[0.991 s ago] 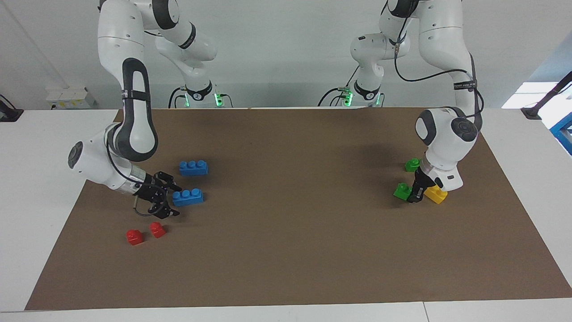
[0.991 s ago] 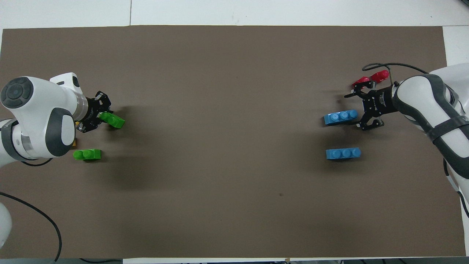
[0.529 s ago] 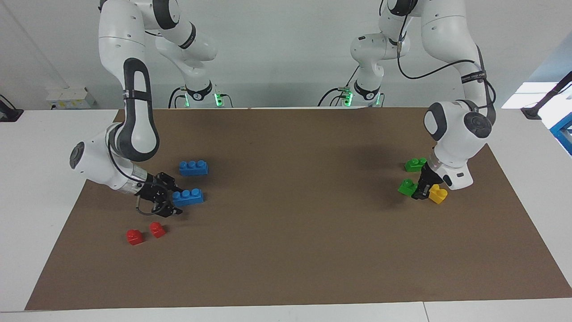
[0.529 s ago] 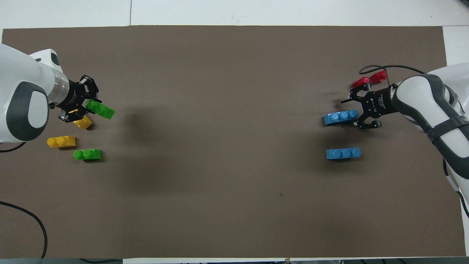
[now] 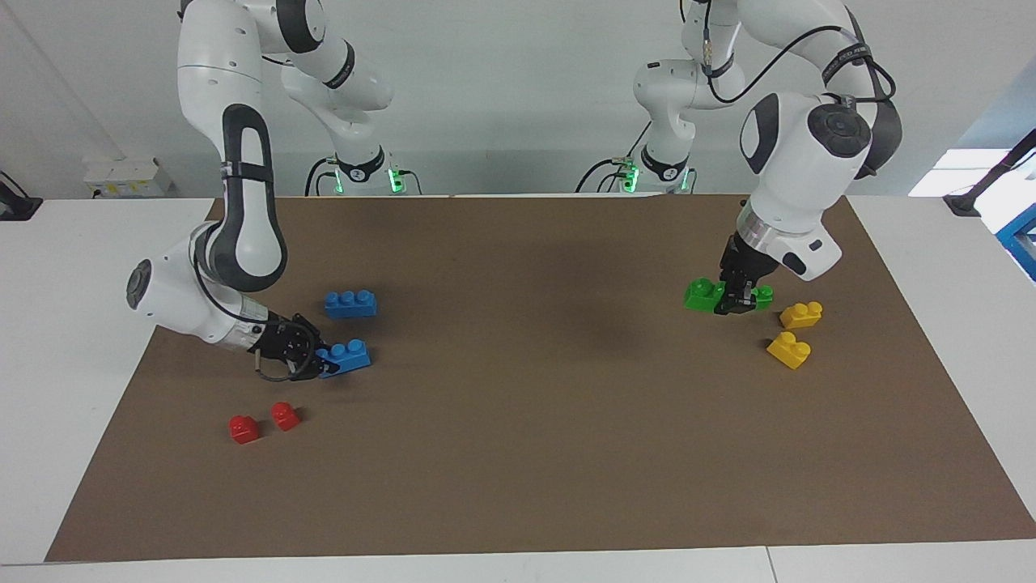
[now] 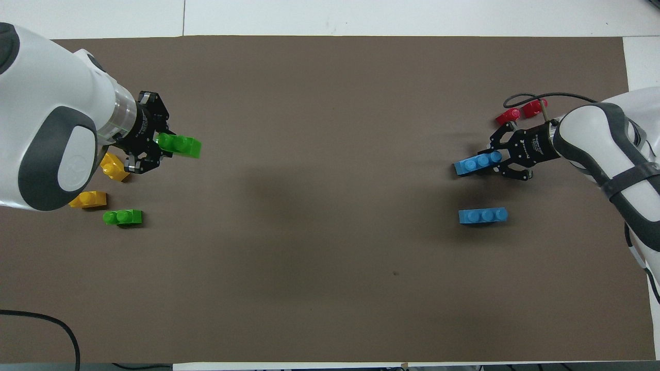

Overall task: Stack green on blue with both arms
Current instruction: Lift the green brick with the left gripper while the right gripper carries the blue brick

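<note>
My left gripper (image 5: 732, 296) (image 6: 161, 146) is shut on one end of a green brick (image 5: 701, 294) (image 6: 180, 146) and holds it in the air over the mat at the left arm's end. A second green brick (image 6: 122, 217) lies on the mat, partly hidden by the gripper in the facing view. Low at the mat at the right arm's end, my right gripper (image 5: 320, 361) (image 6: 498, 156) is shut on the end of a blue brick (image 5: 350, 355) (image 6: 475, 164), which is slightly tilted. Another blue brick (image 5: 350, 303) (image 6: 483, 215) lies flat close by.
Two yellow bricks (image 5: 800, 314) (image 5: 789, 350) lie on the brown mat (image 5: 534, 405) near the second green one. Two small red bricks (image 5: 244, 428) (image 5: 284, 415) sit beside the right gripper, farther from the robots than the blue bricks.
The left gripper has risen with the green brick and moved toward the table's middle, uncovering the yellow bricks. The right gripper has closed on the blue brick's end and tilted it.
</note>
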You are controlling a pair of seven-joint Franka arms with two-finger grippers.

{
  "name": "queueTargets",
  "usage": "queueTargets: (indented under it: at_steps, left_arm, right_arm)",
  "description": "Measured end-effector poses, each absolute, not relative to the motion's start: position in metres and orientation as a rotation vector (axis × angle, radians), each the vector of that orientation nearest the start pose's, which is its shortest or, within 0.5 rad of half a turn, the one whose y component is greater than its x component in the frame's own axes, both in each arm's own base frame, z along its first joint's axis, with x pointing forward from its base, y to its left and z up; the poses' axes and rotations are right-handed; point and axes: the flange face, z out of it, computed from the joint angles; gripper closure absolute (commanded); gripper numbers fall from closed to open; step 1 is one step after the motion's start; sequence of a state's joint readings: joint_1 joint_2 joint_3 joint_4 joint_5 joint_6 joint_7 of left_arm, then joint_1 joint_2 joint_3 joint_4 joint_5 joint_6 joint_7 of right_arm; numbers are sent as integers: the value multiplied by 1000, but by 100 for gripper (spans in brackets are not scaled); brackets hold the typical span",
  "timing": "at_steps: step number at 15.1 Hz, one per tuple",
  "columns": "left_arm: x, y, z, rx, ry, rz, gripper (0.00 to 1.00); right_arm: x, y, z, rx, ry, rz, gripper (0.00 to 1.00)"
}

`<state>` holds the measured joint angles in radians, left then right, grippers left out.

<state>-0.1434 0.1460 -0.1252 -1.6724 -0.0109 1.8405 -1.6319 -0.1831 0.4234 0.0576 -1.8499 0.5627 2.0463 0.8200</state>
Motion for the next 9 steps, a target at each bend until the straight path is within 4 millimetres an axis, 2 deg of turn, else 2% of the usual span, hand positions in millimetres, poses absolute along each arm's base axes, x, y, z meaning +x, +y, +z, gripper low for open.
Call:
queueTargets:
  at_steps: [2, 3, 5, 7, 9]
  left_arm:
    - [583, -180, 525, -2410, -2089, 7, 100]
    - [579, -189, 530, -2396, -2114, 4, 100]
    - [571, -204, 537, -2384, -2142, 2, 100]
    - [567, -214, 540, -2368, -2167, 3, 100]
    - [565, -218, 540, -2362, -2174, 5, 100]
  right_arm:
    - [620, -31, 297, -2151, 1659, 540, 100]
    - [622, -10, 308, -2134, 1695, 545, 100]
    - [623, 47, 338, -2112, 1747, 550, 100]
    - [617, 99, 365, -2085, 1799, 556, 100]
    - [611, 134, 377, -2070, 1830, 564, 100]
